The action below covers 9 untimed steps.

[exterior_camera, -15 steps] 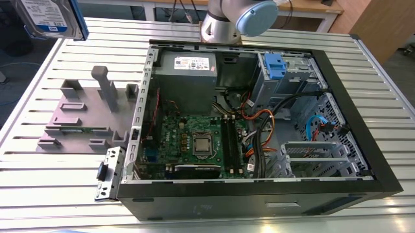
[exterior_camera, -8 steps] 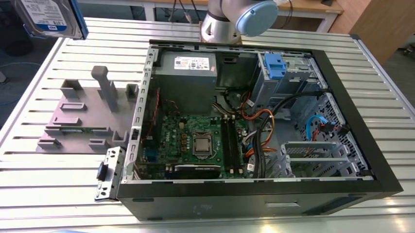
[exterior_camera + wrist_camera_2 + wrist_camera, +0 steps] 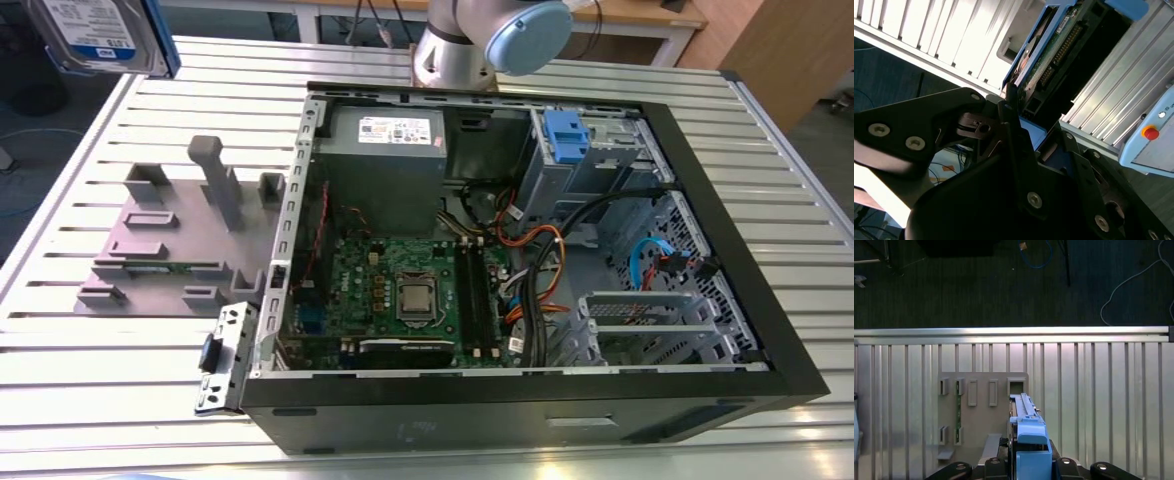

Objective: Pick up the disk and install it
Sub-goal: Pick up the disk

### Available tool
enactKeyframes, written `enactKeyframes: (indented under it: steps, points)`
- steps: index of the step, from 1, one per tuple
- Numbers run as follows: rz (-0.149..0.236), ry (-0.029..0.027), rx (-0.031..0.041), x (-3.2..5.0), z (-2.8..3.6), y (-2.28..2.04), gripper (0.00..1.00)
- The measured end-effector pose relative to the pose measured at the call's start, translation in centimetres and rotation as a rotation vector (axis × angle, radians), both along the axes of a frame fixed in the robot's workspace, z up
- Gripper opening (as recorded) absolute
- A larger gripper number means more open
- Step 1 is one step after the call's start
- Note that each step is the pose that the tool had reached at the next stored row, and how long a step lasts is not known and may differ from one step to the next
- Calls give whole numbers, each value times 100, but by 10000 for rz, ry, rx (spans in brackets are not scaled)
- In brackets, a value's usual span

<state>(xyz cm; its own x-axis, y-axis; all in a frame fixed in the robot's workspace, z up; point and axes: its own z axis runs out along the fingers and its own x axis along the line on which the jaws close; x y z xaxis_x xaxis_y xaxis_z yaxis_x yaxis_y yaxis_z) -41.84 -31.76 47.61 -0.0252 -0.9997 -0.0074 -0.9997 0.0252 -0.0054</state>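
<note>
The disk (image 3: 96, 35), a silver hard drive with a white-and-blue label in a blue bracket, hangs high at the exterior view's far left, lifted off the table. In the first wrist view the disk (image 3: 1026, 427) stands on edge between the black fingers of my gripper (image 3: 1028, 461), which is shut on it, above the grey stand (image 3: 984, 405). The second wrist view shows the disk (image 3: 1054, 45) from its circuit-board side, clamped in the gripper (image 3: 1036, 125).
An open computer case (image 3: 287, 240) lies on the slatted metal table (image 3: 787, 190), with a motherboard (image 3: 400, 290), cables and a drive bay holding a blue bracket (image 3: 567, 135). The grey stand (image 3: 160, 240) with upright posts sits beside the case. The arm's base (image 3: 461, 45) is behind it.
</note>
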Motion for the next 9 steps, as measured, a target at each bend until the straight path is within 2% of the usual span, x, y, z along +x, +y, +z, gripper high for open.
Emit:
enactKeyframes:
  steps: [9]
  points:
    - [0, 0, 0, 0, 38, 0, 37]
